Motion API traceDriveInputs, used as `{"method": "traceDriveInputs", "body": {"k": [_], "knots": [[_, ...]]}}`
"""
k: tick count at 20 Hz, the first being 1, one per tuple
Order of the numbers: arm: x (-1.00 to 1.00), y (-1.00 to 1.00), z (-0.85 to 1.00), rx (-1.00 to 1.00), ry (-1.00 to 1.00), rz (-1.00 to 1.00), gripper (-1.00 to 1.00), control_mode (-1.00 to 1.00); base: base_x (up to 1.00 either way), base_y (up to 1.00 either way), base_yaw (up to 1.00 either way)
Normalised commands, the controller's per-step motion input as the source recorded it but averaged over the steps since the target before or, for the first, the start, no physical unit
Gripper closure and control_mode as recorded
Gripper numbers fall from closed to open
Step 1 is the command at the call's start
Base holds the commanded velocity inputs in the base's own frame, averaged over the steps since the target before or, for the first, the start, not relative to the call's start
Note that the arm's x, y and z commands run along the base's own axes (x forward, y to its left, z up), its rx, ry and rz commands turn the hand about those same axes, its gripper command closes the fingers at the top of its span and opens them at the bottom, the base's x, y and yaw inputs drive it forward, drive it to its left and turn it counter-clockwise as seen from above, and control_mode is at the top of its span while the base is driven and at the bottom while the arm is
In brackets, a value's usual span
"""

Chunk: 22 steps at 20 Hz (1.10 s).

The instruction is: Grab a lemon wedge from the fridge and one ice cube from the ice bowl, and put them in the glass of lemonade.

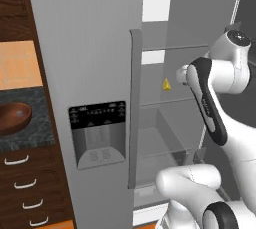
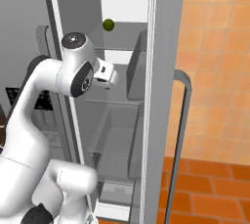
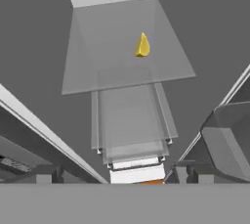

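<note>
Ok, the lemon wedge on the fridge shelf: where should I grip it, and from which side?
Probably across the two flat cut faces of the lemon wedge, coming in from the open front of the fridge. It stands alone on a glass shelf with its narrow end up, so nothing crowds it. The gripper's state is not visible here.

Lying alone on a clear glass fridge shelf [image 3: 97, 71]: a tiny bright yellow lemon wedge [image 3: 142, 46].
</note>
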Motion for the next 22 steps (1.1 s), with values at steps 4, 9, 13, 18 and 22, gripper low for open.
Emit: {"method": "traceDriveInputs", "body": {"k": [4, 9, 13, 18, 22], "knots": [[0.83, -0.01, -0.78, 0.0, 0.08, 0.0, -1.0, -1.0, 0.0, 0.0, 0.0], [0.88, -0.16, -0.43, 0.0, 0.03, 0.0, -1.0, -1.0, 0.0, 0.0, 0.0], [0.75, -0.38, -0.04, 0.0, 0.06, 0.0, -1.0, -1.0, 0.0, 0.0, 0.0], [0.63, -0.22, -0.25, 0.0, 0.09, 0.0, -1.0, -1.0, 0.0, 0.0, 0.0], [0.63, -0.01, -0.46, 0.0, 0.1, 0.0, -1.0, -1.0, 0.0, 0.0, 0.0]]}}
